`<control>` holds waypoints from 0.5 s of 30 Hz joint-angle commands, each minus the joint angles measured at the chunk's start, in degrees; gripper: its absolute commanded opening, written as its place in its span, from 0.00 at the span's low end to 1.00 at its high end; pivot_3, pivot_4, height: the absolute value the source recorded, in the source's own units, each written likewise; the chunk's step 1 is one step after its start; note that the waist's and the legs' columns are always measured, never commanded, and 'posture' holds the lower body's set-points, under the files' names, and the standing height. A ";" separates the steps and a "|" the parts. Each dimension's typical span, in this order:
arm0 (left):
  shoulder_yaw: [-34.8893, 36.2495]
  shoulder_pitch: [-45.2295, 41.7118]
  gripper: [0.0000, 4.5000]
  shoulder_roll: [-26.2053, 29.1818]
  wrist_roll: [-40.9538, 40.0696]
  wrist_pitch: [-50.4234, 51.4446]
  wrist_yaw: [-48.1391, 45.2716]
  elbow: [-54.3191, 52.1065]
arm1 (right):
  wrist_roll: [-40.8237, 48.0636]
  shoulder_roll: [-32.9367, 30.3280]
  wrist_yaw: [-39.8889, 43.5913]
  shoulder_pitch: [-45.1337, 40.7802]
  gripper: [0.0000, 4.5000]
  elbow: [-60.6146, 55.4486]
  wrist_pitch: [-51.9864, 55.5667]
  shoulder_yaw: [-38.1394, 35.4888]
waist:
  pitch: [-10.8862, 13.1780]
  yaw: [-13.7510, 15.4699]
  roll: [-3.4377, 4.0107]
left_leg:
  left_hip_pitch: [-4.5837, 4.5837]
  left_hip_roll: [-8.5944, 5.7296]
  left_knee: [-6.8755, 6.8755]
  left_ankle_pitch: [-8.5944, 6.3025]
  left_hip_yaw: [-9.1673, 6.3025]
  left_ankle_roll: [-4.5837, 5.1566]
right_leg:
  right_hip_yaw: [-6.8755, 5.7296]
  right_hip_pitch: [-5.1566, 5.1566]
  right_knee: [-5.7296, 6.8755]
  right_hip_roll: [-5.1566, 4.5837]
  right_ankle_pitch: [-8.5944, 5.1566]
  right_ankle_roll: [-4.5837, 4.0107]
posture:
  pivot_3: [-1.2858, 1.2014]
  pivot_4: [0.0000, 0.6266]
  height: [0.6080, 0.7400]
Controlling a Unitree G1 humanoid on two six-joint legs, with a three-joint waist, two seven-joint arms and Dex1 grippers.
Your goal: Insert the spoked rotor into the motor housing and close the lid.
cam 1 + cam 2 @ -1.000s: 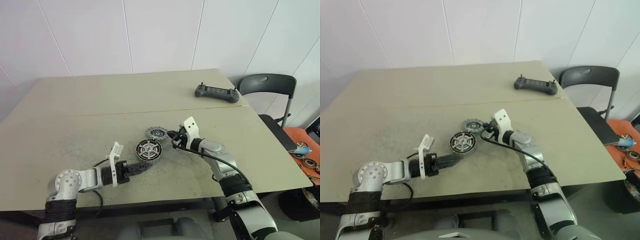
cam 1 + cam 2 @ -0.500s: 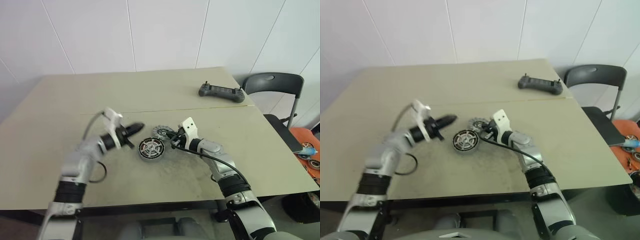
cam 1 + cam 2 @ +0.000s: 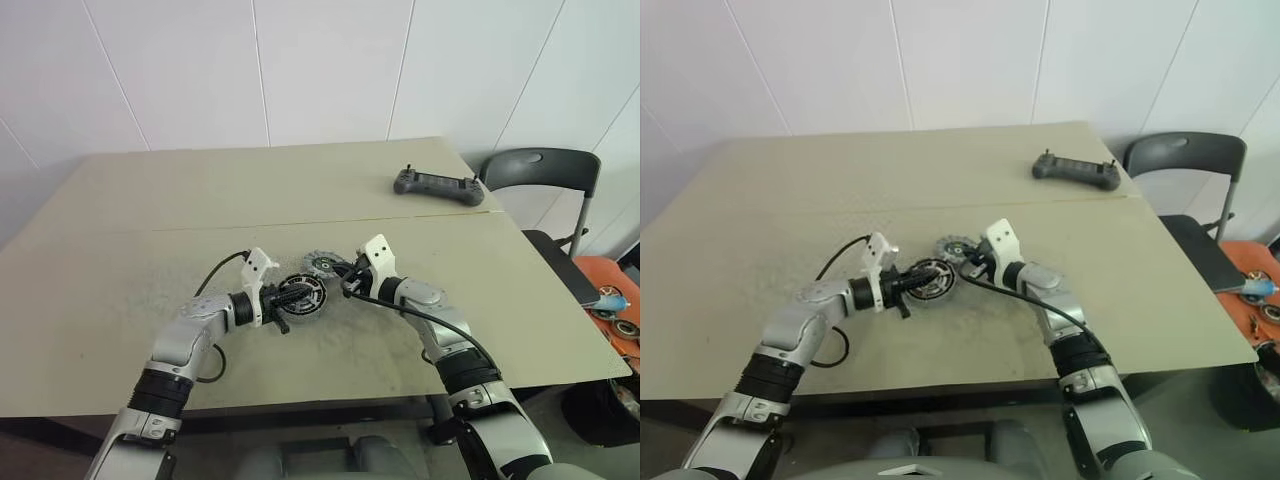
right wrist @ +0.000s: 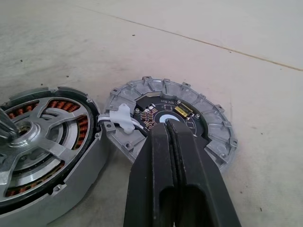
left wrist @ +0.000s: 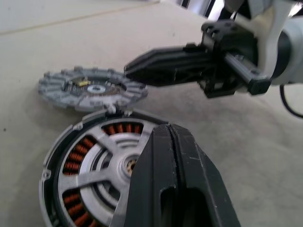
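**Left wrist view: both my grippers pinched shut at the motor parts**

My left gripper (image 5: 173,137) has its fingers pressed together, nothing between them, tips over the spoked rotor (image 5: 111,163). The rotor lies flat inside the motor housing (image 5: 59,182), copper windings showing between its spokes, hub facing up. Just beyond, touching the housing's rim, the lid (image 5: 92,89) lies flat on the table (image 5: 57,42), dark inner face up. My right gripper (image 5: 130,71), also closed and empty, points level across the upper half of the frame, tips above the lid's edge. I can read no writing on any part. In the left eye view, a grey controller (image 3: 433,185) sits upper right, well apart.
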 commanded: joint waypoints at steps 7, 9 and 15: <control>-1.98 -0.88 0.01 -0.79 2.87 8.24 5.26 -4.39 | 0.60 0.28 0.16 -0.90 0.00 -2.18 -0.27 -0.64 | -0.01 0.09 -0.01 | 0.05 0.01 0.00 0.00 -0.04 0.00 | -0.01 0.06 0.00 -0.01 0.01 0.01 | 0.52 0.00 1.00; -2.65 -0.44 0.01 -0.79 2.13 10.02 4.15 -4.99 | 0.64 0.19 0.29 -0.79 0.00 -2.41 -0.15 -0.60 | -0.01 0.06 -0.01 | 0.12 0.00 0.01 0.00 -0.03 0.00 | -0.01 0.14 0.00 -0.01 0.00 0.00 | 0.52 0.00 1.00; -2.84 0.05 0.01 -1.54 1.97 11.04 3.05 -2.65 | 0.69 -0.04 0.42 -0.54 0.00 -2.87 0.15 -0.66 | -0.03 0.05 -0.03 | 0.26 0.00 -0.01 0.00 -0.02 0.00 | -0.01 0.24 0.01 0.00 -0.02 -0.03 | 0.52 0.00 1.00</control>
